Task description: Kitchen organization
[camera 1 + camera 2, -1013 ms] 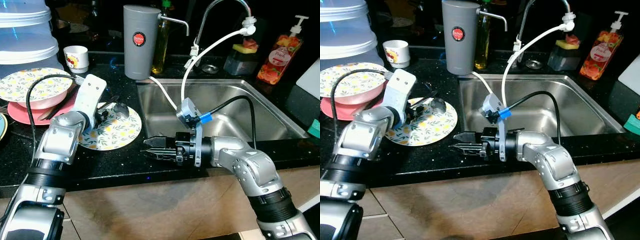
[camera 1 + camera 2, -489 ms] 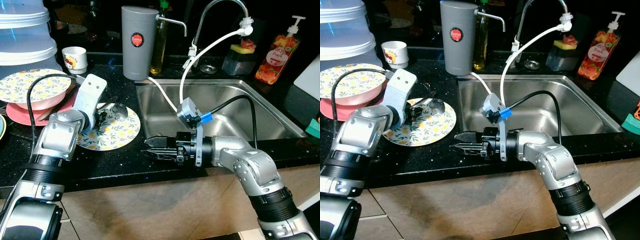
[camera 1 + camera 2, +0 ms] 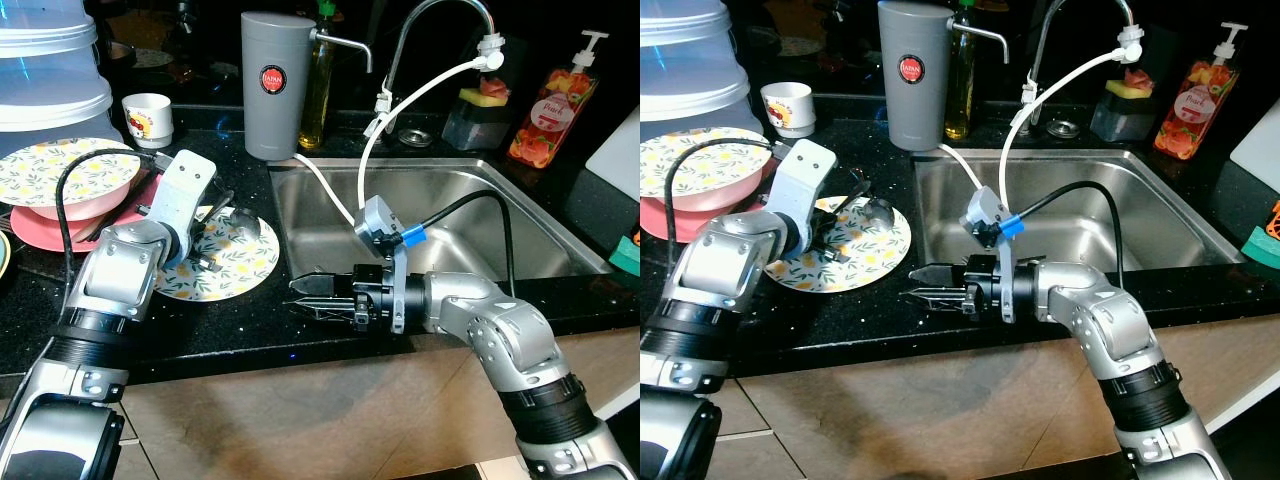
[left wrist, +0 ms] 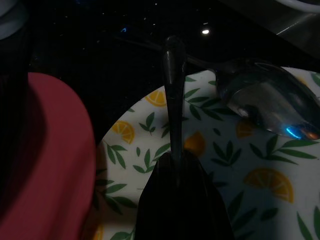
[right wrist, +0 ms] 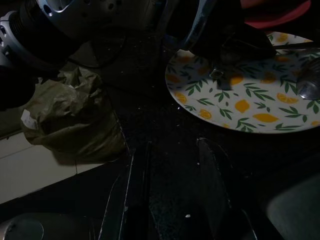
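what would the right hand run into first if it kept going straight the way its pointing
Probably the left arm. The right hand points left over the black counter, just short of the lemon plate; depth is unclear.

Head eyes look down over the counter; both wrist views closely share the lemon plate (image 3: pixel 228 270).

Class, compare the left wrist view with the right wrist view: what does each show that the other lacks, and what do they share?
Left wrist view: the left end effector shut on a metal handle, seen close along its length. Right wrist view: the right end effector, open above the counter edge, and a crumpled olive bag lower down. Shared: the lemon-patterned plate on the black counter.
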